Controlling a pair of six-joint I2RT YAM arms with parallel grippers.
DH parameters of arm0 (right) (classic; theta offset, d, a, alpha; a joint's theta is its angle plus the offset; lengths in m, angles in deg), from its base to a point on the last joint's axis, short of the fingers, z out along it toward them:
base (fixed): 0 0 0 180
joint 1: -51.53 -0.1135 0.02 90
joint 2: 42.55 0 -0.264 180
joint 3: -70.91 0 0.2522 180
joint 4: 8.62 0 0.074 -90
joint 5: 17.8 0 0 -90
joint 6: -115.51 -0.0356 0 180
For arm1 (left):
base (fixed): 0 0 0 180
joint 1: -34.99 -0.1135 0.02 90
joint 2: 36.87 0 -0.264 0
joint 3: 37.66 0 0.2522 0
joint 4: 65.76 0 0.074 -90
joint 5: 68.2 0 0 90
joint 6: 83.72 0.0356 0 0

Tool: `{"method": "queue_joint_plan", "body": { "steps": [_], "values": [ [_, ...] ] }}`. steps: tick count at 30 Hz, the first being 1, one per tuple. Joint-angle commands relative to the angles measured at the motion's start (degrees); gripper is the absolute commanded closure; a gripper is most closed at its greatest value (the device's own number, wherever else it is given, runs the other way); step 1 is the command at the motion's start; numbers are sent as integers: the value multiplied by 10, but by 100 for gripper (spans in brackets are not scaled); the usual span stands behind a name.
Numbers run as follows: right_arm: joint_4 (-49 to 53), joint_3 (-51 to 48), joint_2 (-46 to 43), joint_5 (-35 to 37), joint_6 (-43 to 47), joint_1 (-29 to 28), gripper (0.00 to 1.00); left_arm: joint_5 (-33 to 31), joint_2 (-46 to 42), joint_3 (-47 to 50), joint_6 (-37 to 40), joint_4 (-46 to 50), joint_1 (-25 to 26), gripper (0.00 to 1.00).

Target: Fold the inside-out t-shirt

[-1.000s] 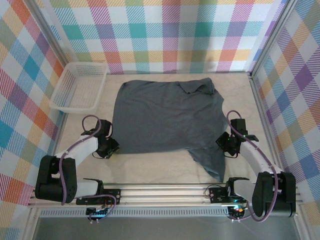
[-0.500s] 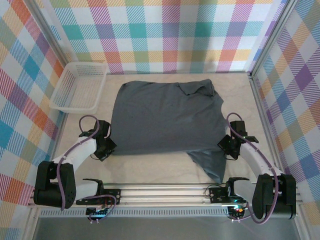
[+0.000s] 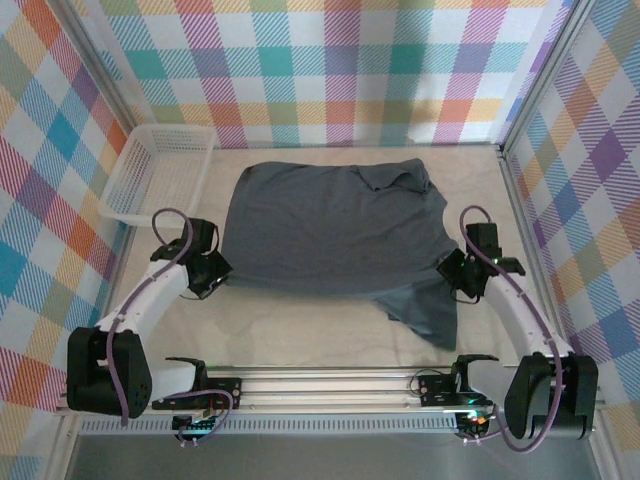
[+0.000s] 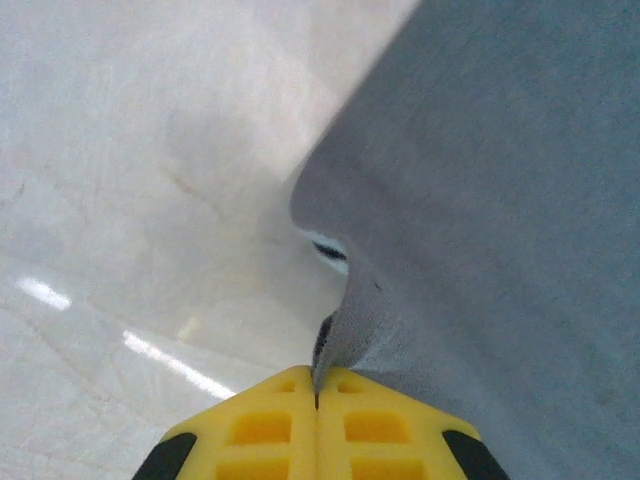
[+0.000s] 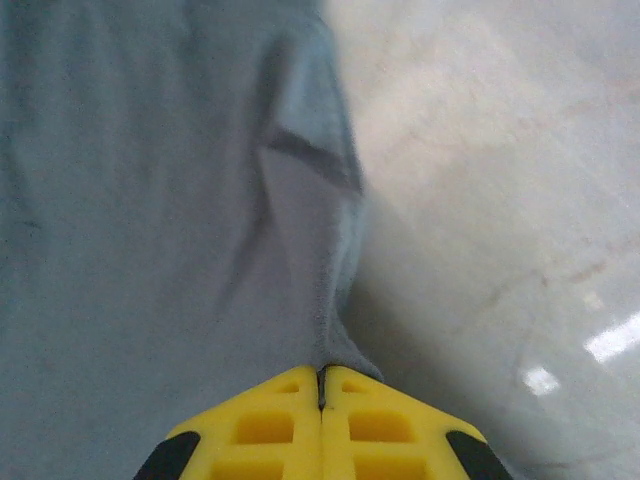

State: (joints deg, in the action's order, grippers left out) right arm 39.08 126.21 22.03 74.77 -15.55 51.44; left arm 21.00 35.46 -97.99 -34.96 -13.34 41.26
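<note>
Basket [image 3: 160, 172] of white mesh is sitting at the far left corner of the table [image 3: 300, 335], close to the checked wall and apart from the cloth; nearer and a little to its right, the left gripper [image 3: 212, 272] is meeting the near left corner of the t-shirt [image 3: 330, 225]; in the left wrist view its yellow fingers [image 4: 262, 428] are pressing together on a bunched bit of the grey edge, which is rising in a small peak out of the tips, while the rest of the cloth is spreading away to the right over the pale tabletop; the blue-grey shirt is lying spread across the middle of the table, mostly flat, with a small fold turning over at its far right corner and a loose flap trailing toward the near right; at the shirt's right edge the right gripper [image 3: 462, 277] is touching the cloth just above that flap; in the right wrist view its fingers [image 5: 378, 428] are squeezing shut on a narrow ridge of fabric, with creased cloth lying to the left and bare table showing to the right.
</note>
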Motion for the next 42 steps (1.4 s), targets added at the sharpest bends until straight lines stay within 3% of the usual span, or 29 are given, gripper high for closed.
{"method": "queue_joint_plan", "body": {
  "steps": [1,7,13,22,28,30,33,37,42],
  "values": [
    [-10,43,39,-4,14,-3,100,-21,45,-43,19,-2,-8,100],
    [-9,91,91,13,39,-4,100,-28,117,-91,17,-27,-17,100],
    [-9,140,104,-1,46,-4,100,-30,135,-136,18,-30,-21,100],
    [-63,170,228,-4,57,-3,100,-8,222,-170,25,-59,-23,100],
    [-63,191,283,-21,63,-4,87,11,262,-176,26,-80,-23,84],
    [-53,193,271,-15,67,-4,81,8,256,-173,26,-78,-23,72],
    [-27,185,231,2,80,-3,62,-3,225,-164,37,-67,-22,55],
    [4,123,134,19,83,-3,53,-6,139,-132,52,-55,-22,49],
    [26,-12,7,35,57,-3,47,65,14,-66,82,-73,15,46]
  ]
}}
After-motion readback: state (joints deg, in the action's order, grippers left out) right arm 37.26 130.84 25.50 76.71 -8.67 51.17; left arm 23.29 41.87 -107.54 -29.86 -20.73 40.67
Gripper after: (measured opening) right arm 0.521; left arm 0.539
